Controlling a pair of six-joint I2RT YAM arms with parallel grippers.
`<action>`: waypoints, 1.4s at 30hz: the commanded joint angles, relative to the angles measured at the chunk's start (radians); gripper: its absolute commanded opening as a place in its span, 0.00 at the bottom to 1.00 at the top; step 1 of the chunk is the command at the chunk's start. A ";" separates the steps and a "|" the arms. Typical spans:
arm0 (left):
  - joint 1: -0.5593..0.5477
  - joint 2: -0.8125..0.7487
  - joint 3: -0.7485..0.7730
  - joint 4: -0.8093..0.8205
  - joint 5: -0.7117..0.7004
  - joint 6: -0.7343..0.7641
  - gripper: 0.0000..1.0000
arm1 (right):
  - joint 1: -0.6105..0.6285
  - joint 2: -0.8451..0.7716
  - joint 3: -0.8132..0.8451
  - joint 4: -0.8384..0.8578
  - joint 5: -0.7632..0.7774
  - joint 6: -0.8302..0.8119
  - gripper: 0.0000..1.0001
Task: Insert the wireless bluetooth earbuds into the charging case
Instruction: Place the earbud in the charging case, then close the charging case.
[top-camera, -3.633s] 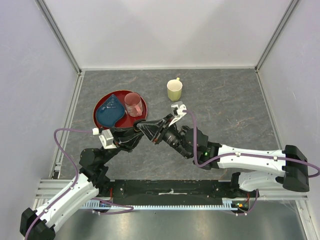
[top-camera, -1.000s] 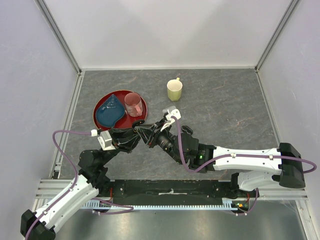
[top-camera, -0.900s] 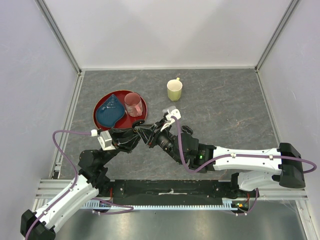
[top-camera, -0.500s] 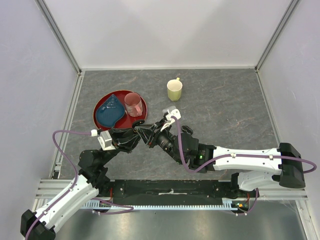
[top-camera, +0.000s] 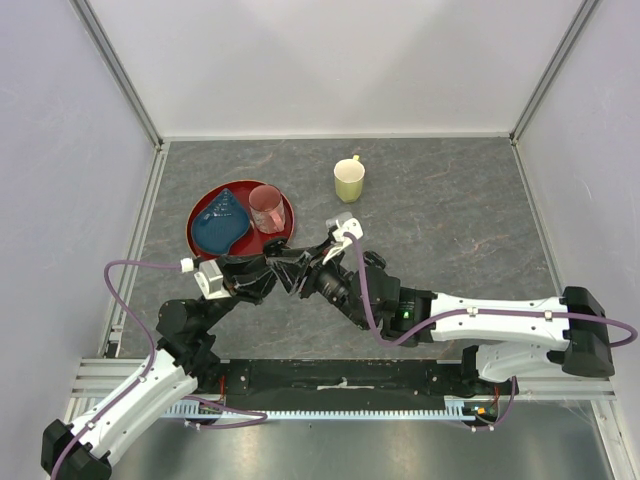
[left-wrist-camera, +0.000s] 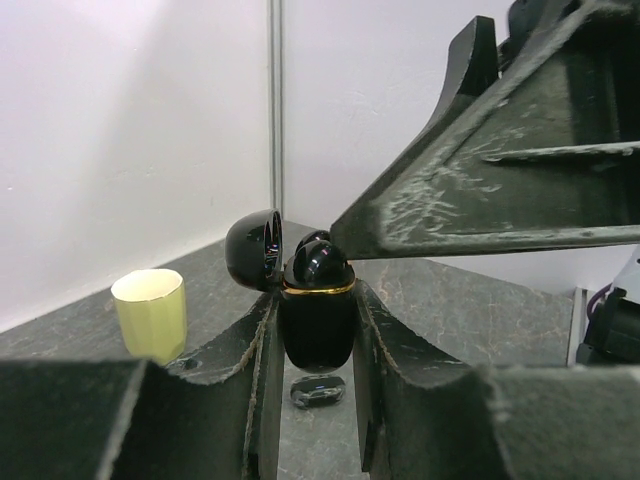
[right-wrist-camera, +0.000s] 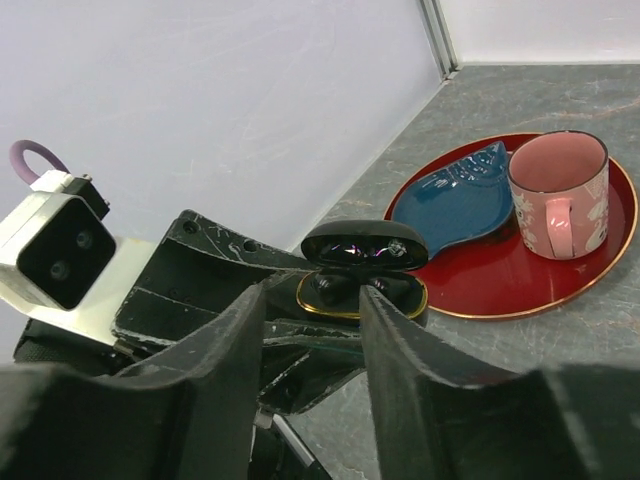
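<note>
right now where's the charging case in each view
Left wrist: charging case dead centre, lid open, yellow mug at left.
Right wrist: centre, lid open, red tray behind it.
Top external: just below-right of the red tray, too dark to pick out.
Shared landmarks: tray (top, right wrist); mug (top, left wrist).

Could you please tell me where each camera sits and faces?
Top external: above and behind the arms, looking down on the table; both arms show.
Left wrist: on the left hand, facing the yellow mug; its fingers clamp the charging case.
Right wrist: on the right hand, facing the red tray; its fingers show.
Both wrist views share the case.
</note>
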 joint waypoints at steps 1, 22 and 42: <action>0.001 -0.008 0.026 0.096 -0.009 0.003 0.02 | -0.002 -0.027 0.039 -0.039 0.022 -0.008 0.55; 0.001 -0.002 0.043 0.061 0.084 -0.001 0.02 | -0.110 -0.104 0.252 -0.387 0.089 0.004 0.91; 0.001 0.206 0.166 0.121 0.375 -0.007 0.02 | -0.313 -0.063 0.292 -0.693 -0.422 0.132 0.91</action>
